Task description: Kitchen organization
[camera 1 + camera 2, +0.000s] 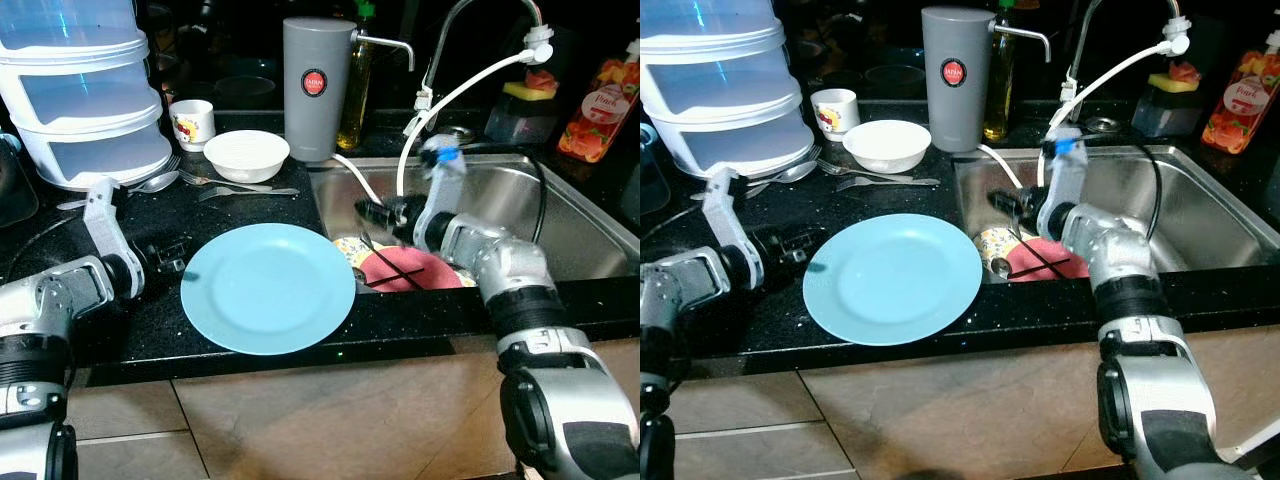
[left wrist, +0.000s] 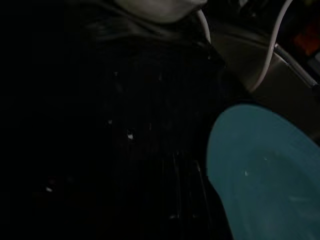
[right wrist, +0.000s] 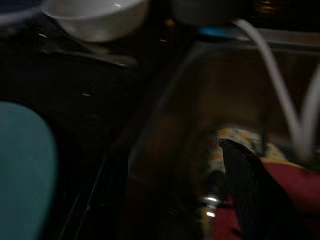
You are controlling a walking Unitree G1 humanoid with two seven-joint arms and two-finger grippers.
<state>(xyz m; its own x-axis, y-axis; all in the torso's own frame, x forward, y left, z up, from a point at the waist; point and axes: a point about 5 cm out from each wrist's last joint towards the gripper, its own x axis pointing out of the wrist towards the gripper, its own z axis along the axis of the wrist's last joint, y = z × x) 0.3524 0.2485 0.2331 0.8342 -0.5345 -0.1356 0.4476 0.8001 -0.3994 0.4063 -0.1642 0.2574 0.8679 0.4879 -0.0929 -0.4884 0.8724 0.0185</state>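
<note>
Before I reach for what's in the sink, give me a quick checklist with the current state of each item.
1. Right claw over the sink: ok, it hangs above the near left corner.
2. Right claw open: cannot tell, the fingers are dark against the sink.
3. Dishes visible in the sink: ok, a red plate and a patterned dish lie at the near left.
4. White hose clear of the right arm: not ok, it drops from the tap close by the wrist.
5. Blue plate stable: not ok, its near rim overhangs the counter edge.
6. Left claw out of the way: ok, it moves just above the counter beside the blue plate.
</note>
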